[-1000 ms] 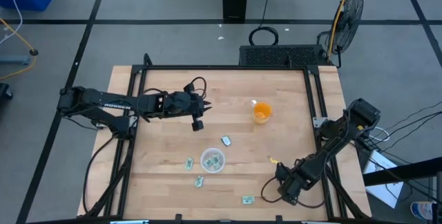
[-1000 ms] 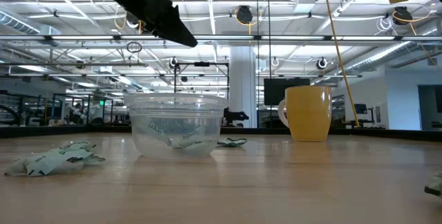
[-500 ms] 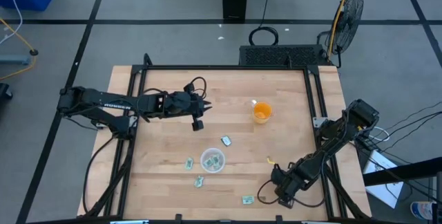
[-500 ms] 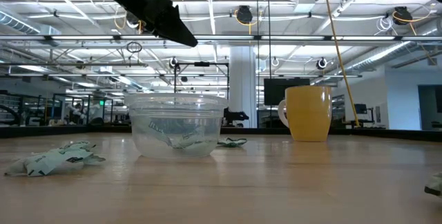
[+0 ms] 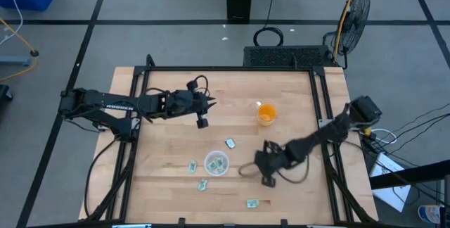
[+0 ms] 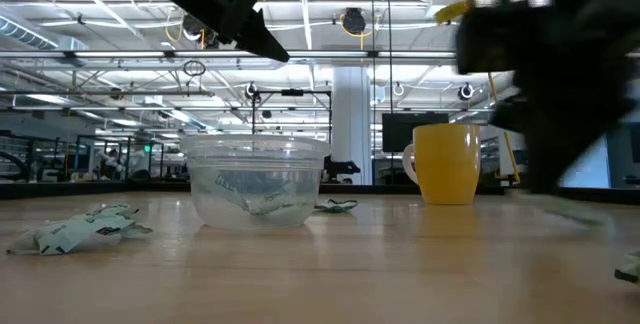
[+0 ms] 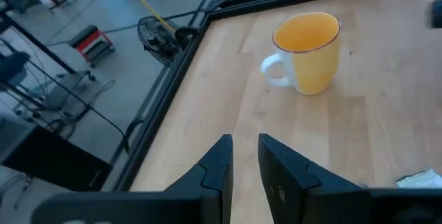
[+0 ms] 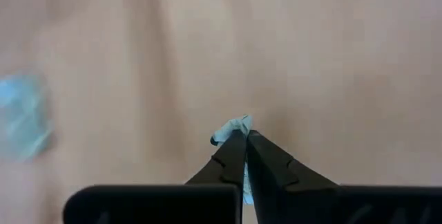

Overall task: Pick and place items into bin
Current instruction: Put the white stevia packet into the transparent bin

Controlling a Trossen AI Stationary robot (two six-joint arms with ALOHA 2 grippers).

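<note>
The bin (image 5: 216, 163), a small clear dish, stands near the table's middle front with packets inside (image 6: 262, 202). Loose pale green packets lie around it (image 5: 230, 143) (image 5: 192, 166) (image 5: 202, 184), and one lies nearer the front edge (image 5: 252, 203). My right gripper (image 5: 266, 179) hovers to the right of the bin, shut on one small packet (image 8: 235, 126). My left gripper (image 5: 202, 115) hangs above the table's far left part, its fingers (image 7: 244, 158) a narrow gap apart with nothing between them. My right gripper pinches a small crumpled packet between its two fingertips; a pale corner (image 8: 238, 123) sticks out just past the tips. The packet is lifted clear of the wooden table, which shows blurred beyond it.
An orange cup (image 5: 266, 114) stands at the far right of the middle, also seen in the left wrist view (image 7: 309, 51). A black frame runs along the table's edges (image 5: 232, 70). A loose packet lies between the bin and the cup.
My right gripper has swung from the table's near right corner toward the left and far side, up to the right of the bin. It has come into the low view as a dark blur. My left arm has kept nearly still.
</note>
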